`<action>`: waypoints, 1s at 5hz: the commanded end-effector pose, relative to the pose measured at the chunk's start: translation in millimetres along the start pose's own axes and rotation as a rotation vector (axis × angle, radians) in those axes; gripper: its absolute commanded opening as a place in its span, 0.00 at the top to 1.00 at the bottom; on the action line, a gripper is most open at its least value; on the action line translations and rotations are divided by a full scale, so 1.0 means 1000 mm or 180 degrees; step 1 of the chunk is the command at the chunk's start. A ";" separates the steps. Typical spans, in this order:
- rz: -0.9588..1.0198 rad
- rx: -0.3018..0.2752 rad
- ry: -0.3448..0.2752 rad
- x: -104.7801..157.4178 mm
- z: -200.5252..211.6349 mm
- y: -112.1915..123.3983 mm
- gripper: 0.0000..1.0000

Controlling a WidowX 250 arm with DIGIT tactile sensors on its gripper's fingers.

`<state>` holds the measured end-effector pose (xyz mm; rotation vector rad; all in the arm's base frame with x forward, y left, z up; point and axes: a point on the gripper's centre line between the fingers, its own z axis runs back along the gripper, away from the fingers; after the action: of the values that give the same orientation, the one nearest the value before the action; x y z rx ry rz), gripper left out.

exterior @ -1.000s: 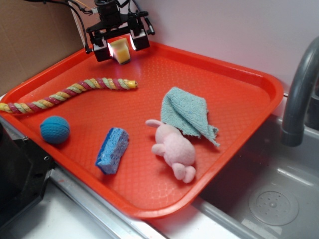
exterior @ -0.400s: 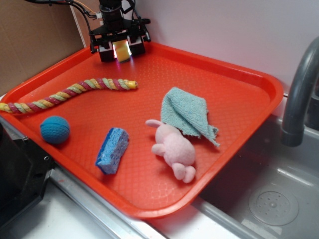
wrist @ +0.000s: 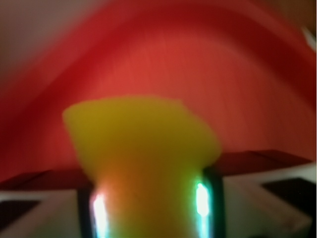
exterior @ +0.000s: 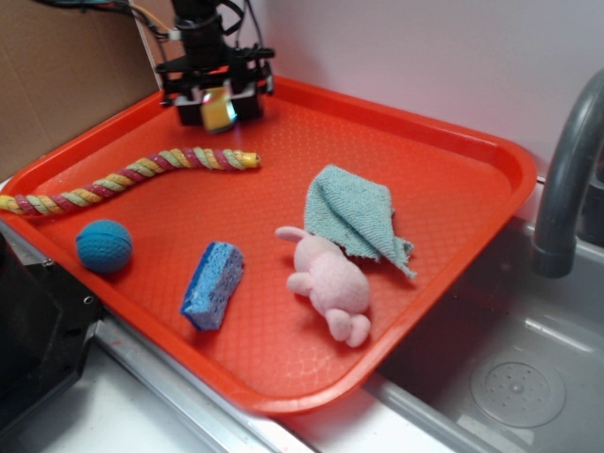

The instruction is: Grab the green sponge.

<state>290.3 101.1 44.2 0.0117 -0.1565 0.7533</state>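
Note:
The green sponge [exterior: 219,111] is a small yellow foam block at the far left corner of the orange tray [exterior: 453,179]. My gripper [exterior: 219,106] is shut on it, with a black finger pressed against each side. In the wrist view the green sponge [wrist: 143,148] fills the centre as a blurred yellow mass, squeezed narrow between the two fingers [wrist: 214,198], with the tray's red floor behind it.
On the tray lie a multicoloured rope toy [exterior: 132,176], a blue ball [exterior: 103,245], a blue sponge [exterior: 213,284], a pink plush toy [exterior: 330,283] and a teal cloth [exterior: 354,215]. A sink [exterior: 510,377] and grey faucet [exterior: 566,170] stand to the right.
The gripper has closed on the sponge, which now looks narrower between the fingers, and it has turned and shifted slightly left. Nothing else on the tray moved.

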 end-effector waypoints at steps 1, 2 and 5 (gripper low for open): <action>-0.0737 -0.0674 -0.0316 -0.049 0.129 0.018 1.00; -0.1069 -0.0873 0.0084 -0.042 0.181 0.024 1.00; -0.1574 -0.0626 0.0087 -0.053 0.176 -0.003 1.00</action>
<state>231.7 31.9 194.9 -0.1451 -0.1399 0.2457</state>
